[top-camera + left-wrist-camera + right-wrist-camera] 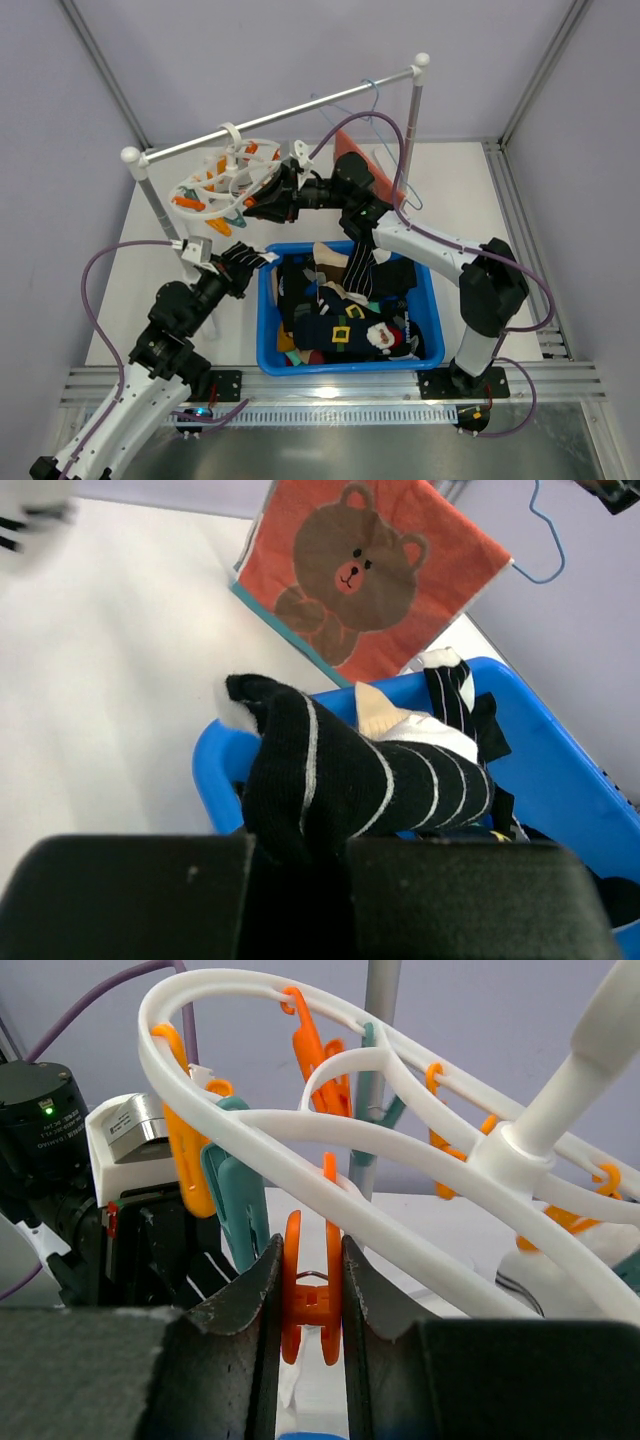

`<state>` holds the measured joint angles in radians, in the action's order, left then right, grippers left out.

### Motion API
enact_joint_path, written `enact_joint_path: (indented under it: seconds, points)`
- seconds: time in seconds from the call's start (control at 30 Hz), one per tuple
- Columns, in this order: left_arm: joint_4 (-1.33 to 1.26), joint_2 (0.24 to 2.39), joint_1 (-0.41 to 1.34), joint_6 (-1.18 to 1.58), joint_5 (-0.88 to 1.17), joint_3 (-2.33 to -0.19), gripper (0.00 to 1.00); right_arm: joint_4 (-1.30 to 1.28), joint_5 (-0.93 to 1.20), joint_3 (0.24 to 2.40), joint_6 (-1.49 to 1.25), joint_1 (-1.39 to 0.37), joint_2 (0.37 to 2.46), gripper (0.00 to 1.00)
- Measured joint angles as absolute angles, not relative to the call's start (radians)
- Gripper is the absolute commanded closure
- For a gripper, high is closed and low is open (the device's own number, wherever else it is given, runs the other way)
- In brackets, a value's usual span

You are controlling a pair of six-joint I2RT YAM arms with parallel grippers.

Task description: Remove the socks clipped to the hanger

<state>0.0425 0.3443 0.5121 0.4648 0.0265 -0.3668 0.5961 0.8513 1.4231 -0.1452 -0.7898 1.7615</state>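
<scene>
The white oval-ring hanger (222,180) hangs from the rail with orange and teal pegs; it also fills the right wrist view (400,1165). My right gripper (262,207) is shut on one orange peg (312,1295), squeezing it between both fingers (258,1290). A small white bit of fabric (291,1388) shows just under that peg. My left gripper (248,262) is shut on a black sock with thin white stripes (350,770), holding it at the blue bin's far left corner. Several more socks (345,300) lie in the bin.
The blue bin (268,330) stands mid-table, and its rim shows in the left wrist view (560,750). An orange bear-print cloth (370,570) on a pale-blue wire hanger (545,540) hangs from the rail on the right. The rail's posts (150,195) stand left and right.
</scene>
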Motion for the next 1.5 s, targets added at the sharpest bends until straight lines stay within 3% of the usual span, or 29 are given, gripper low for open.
enact_joint_path:
  seconds: [0.07, 0.1, 0.2, 0.43, 0.47, 0.5, 0.77, 1.1, 1.4, 1.43, 1.5]
  points:
    - [0.043, 0.345, 0.512, 0.464, 0.039, -0.363, 1.00, 0.605, 0.838, 1.415, -0.146, -0.790, 1.759, 0.90]
    - [0.042, 0.345, 0.512, 0.464, 0.050, -0.360, 1.00, 0.602, 0.828, 1.414, -0.146, -0.790, 1.758, 0.57]
    - [0.034, 0.345, 0.512, 0.465, 0.105, -0.350, 1.00, 0.586, 0.797, 1.405, -0.139, -0.790, 1.751, 0.23]
    - [-0.025, 0.327, 0.516, 0.464, 0.208, -0.299, 1.00, 0.541, 0.680, 1.253, -0.064, -0.788, 1.637, 0.16]
    - [-0.028, 0.318, 0.519, 0.464, 0.215, -0.290, 1.00, 0.541, 0.662, 1.228, -0.056, -0.785, 1.617, 0.03]
    - [-0.032, 0.308, 0.524, 0.463, 0.223, -0.284, 1.00, 0.538, 0.645, 1.192, -0.052, -0.782, 1.591, 0.00]
    - [-0.137, 0.399, 0.579, 0.423, 0.212, -0.280, 1.00, 0.553, 0.497, 0.922, -0.012, -0.715, 1.386, 0.00]
    - [-0.240, 0.607, 1.044, 0.250, -0.146, -0.280, 1.00, 0.558, 0.321, 0.677, 0.004, -0.652, 1.173, 0.00]
    - [-0.418, 0.790, 1.232, 0.175, -0.399, -0.235, 1.00, 0.541, 0.192, 0.522, 0.015, -0.638, 0.994, 0.00]
    - [-0.431, 0.821, 1.254, 0.167, -0.428, -0.231, 0.98, 0.540, 0.179, 0.507, 0.017, -0.633, 0.973, 0.00]
    - [-0.455, 0.880, 1.302, 0.145, -0.489, -0.226, 0.76, 0.536, 0.162, 0.485, 0.018, -0.630, 0.940, 0.00]
